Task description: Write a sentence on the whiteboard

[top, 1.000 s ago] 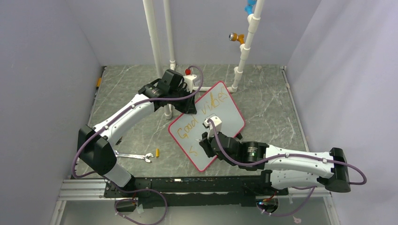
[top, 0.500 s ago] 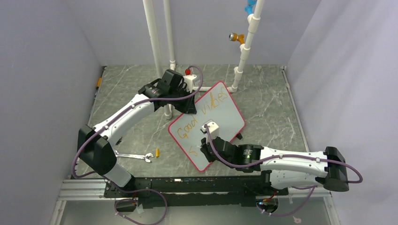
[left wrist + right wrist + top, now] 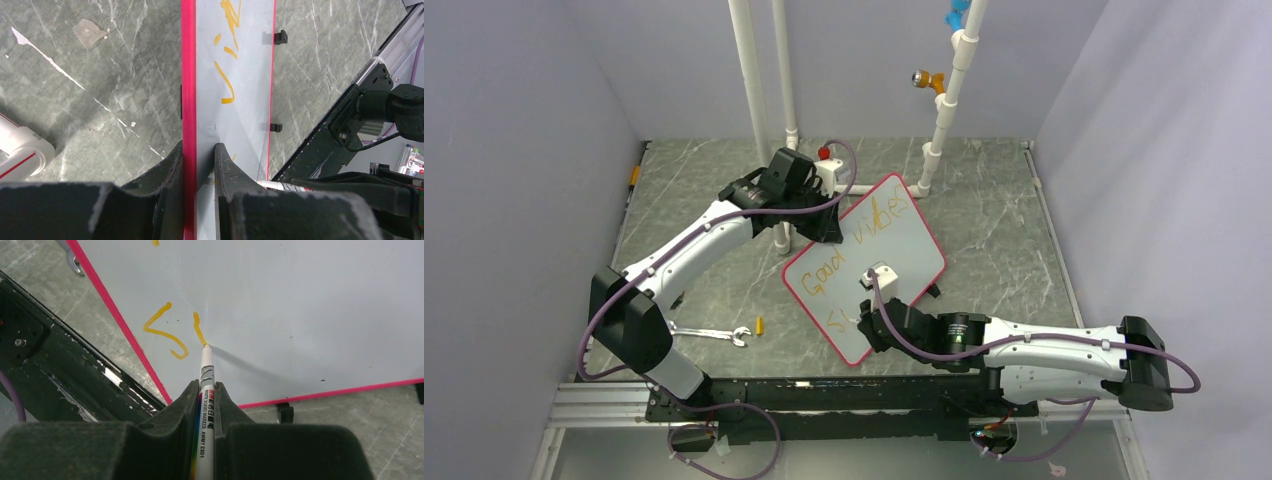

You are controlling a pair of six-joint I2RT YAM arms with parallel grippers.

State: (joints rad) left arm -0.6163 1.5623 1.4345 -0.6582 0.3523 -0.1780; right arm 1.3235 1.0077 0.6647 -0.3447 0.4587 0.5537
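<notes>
Grey marbled counter (image 3: 994, 230) fills the floor of the cell, enclosed by pale lilac walls (image 3: 524, 150). White pipes (image 3: 746, 70) rise from its 12 o'clock side.

The whiteboard (image 3: 904, 250) lies just right of counter centre, turned so its long axis runs from 7 o'clock to 1 o'clock. Its red-pink rim and small black feet show in both wrist views (image 3: 240, 100) (image 3: 300, 300).

The left arm reaches in from 8 o'clock. The left tool (image 3: 824, 228) is at the board's 10 o'clock edge. In the left wrist view it (image 3: 198, 150) is closed narrow on the red rim, one finger on each side.

The right arm reaches in from 4 o'clock. The right tool (image 3: 864, 318) is over the board's 6 o'clock corner. In the right wrist view it (image 3: 204, 387) is clamped on a white marker (image 3: 206, 370). The marker tip touches the board surface at the lower end of a short orange stroke.

The sentence (image 3: 854, 245) is written in orange-yellow. "Good vibes" runs along the board's long axis. A second line begins nearer 6 o'clock with an "S" and one further stroke (image 3: 165, 335).

A wrench (image 3: 709, 333) lies on the counter at 8 o'clock, well apart from the board. A small yellow piece (image 3: 760, 325) lies just beside the wrench head, at its 3 o'clock side.
</notes>
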